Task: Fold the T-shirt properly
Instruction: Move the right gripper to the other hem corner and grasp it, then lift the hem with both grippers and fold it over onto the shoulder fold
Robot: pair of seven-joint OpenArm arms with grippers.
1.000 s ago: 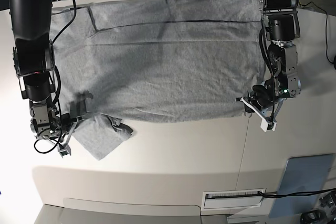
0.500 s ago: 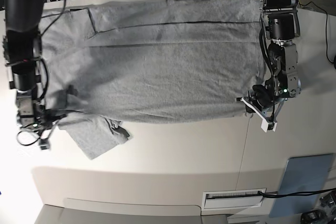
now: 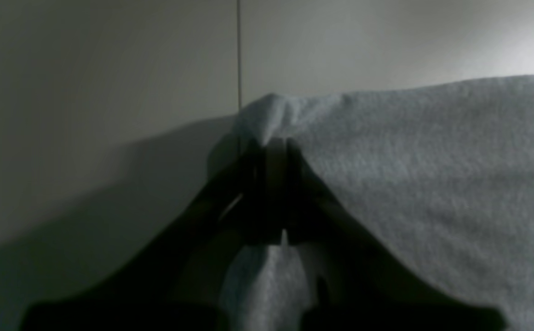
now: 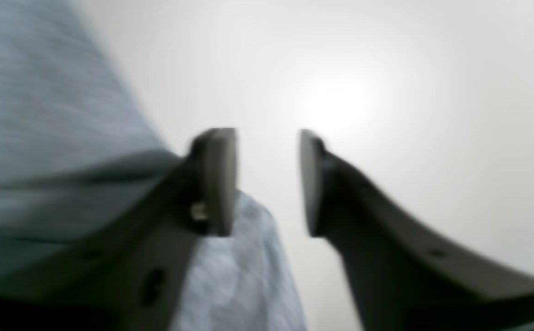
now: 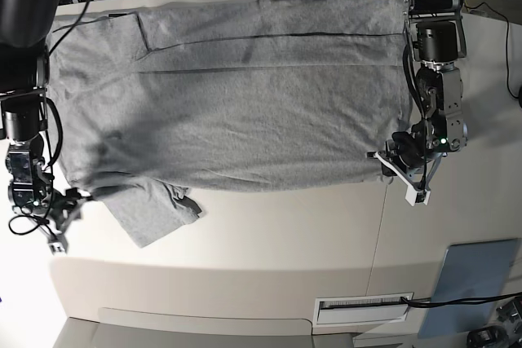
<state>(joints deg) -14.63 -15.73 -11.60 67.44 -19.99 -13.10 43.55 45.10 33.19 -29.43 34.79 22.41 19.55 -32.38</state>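
T-shirt (image 5: 236,91): big and grey, spread flat and wide on the table (image 5: 269,242). It lies between the two claws. Its top edge hangs near the far table edge.

Sleeve (image 5: 151,211): a loose flap sticks out past the shirt's bottom edge, just beside the right claw.

Left claw (image 5: 390,159): shut tight on the shirt's bottom corner. In the left wrist view the two dark fingers (image 3: 294,184) press together with a little bump of cloth (image 3: 267,115) poking up between them.

Right claw (image 5: 61,213): its fingers are spread apart and hold nothing. In the right wrist view there is bare table and a bit of grey cloth between the fingertips (image 4: 221,179). The grey cloth lies to one side of the claw and partly under one finger.

Edges: the shirt's bottom edge runs almost straight from the left claw to the sleeve. A thin table seam (image 3: 238,50) runs away right below the left claw.

Open room: there is lots of bare table past the bottom edge, on the near side of both claws. A blue-grey panel (image 5: 471,287) lies well apart from the left claw, near the table corner.

Change: the right claw has slid outward, away from the shirt. It has let go of the sleeve. The shirt's end on that side now lies wider and flatter. The left claw has not moved and still grips the same corner.
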